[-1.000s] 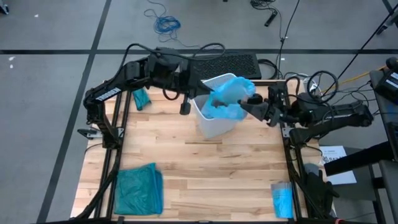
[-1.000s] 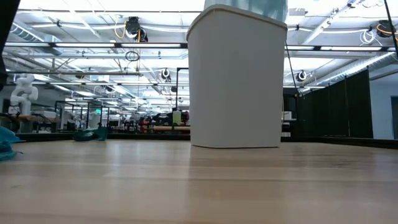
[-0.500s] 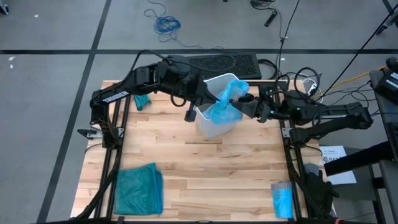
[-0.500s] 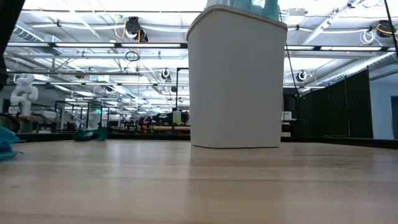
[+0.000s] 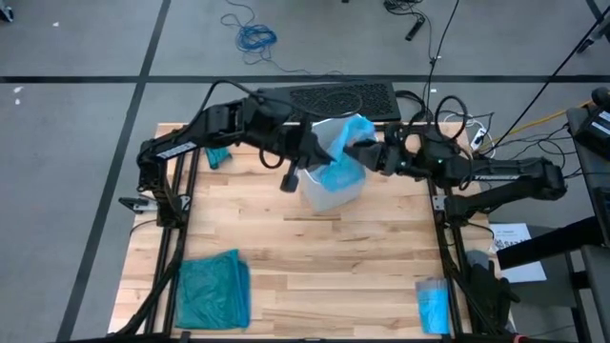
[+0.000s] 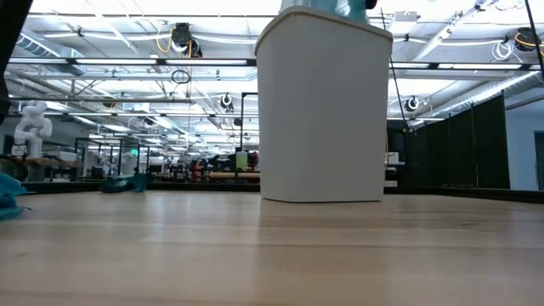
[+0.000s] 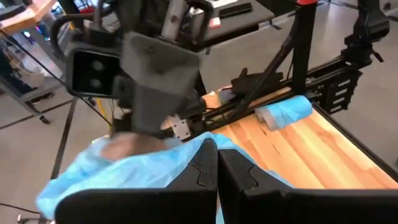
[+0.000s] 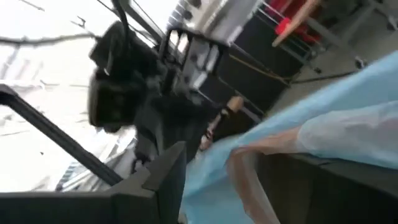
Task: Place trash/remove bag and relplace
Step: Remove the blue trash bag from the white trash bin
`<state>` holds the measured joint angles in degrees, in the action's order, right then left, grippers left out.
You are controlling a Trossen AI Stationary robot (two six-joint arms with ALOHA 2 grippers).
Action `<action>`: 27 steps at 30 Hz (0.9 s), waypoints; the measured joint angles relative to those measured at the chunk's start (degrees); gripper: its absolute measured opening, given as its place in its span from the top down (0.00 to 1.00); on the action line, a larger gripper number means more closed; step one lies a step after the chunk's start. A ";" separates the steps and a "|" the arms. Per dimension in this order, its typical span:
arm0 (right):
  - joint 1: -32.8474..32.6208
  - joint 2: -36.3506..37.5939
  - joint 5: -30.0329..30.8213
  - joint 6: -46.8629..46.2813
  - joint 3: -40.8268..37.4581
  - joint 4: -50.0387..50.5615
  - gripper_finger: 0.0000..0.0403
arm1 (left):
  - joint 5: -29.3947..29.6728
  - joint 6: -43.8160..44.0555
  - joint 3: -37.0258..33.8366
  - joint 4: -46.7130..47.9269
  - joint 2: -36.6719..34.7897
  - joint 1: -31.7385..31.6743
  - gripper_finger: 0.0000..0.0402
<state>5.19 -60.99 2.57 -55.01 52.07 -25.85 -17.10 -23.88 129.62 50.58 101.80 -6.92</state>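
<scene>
Teal-green bag [image 5: 212,290] front-left corner; blue packet [image 5: 434,307] front-right; both well apart from bin [image 5: 329,195].

The bag [image 5: 341,157] is thin, see-through, pale sky-blue plastic (crinkled and bunched), draped over the open top of the white bin [image 5: 329,195] at the far middle of the worktop [image 5: 324,267], part hanging inside, part puffed above the rim.

Teal-green bag [image 5: 212,292] front-left on table [image 5: 315,257]; small blue packet [image 5: 433,307] front-right.
</scene>
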 joint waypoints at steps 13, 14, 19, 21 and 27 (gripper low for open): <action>1.88 -0.20 -5.95 -0.22 0.00 0.19 0.98 | 0.94 -0.83 0.00 -0.06 0.00 0.09 1.00; 1.88 -0.20 -5.93 -0.23 0.00 0.31 0.98 | 0.94 -0.83 0.00 -0.08 0.00 0.09 1.00; 1.88 -0.20 -5.93 0.12 0.00 0.65 1.00 | 1.14 -0.83 0.00 -0.08 0.00 0.05 1.00; 1.88 -0.20 -5.91 0.23 0.00 0.69 1.00 | 2.24 -0.83 0.00 0.14 -0.35 0.05 1.00; 1.86 -0.20 -7.04 0.40 0.00 -0.09 1.00 | 8.73 -2.45 0.00 7.34 -0.85 -0.25 1.00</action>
<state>7.05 -61.19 -4.47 -54.61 52.07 -25.94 -8.38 -26.33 129.62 57.92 100.95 -7.17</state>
